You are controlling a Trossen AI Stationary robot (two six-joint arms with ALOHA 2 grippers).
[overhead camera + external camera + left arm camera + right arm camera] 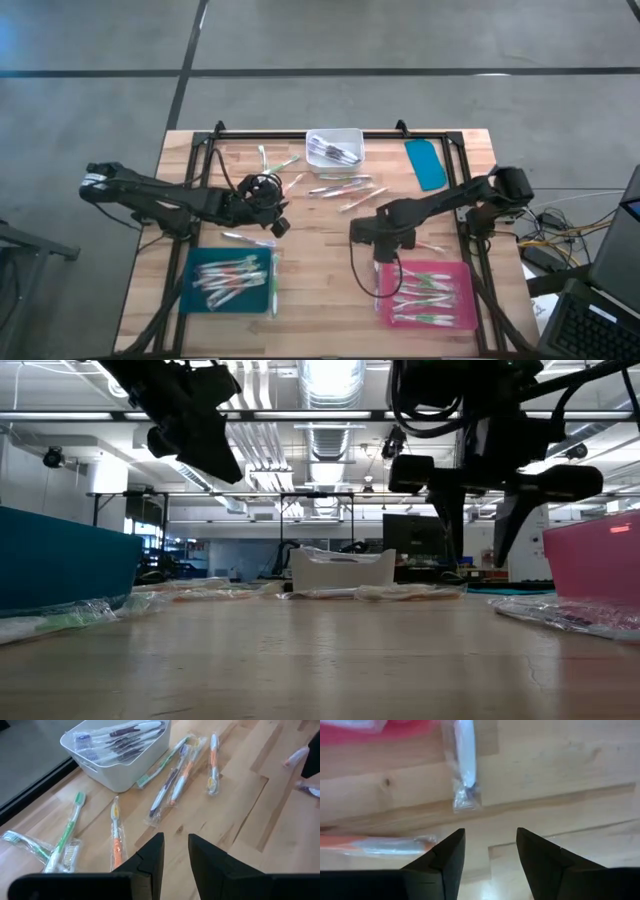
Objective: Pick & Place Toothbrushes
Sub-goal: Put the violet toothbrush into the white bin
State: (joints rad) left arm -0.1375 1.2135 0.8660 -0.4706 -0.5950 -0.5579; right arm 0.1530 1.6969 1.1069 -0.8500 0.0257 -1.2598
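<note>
Hovering: right gripper parted, empty, above a wrapped brush beside pink tray
Left gripper: slightly parted, empty; idle left-centre
Brushes: loose mid-table; others in trays, bin
Risk: slick wrapper slipping; pinching two

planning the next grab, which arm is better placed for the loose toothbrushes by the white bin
Left, probably. The left gripper hangs empty near the loose toothbrushes beside the white bin, which fill its wrist view. The right gripper hangs open by the pink tray, farther off.

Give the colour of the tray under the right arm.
Pink tray, clearest in the high view.
</note>
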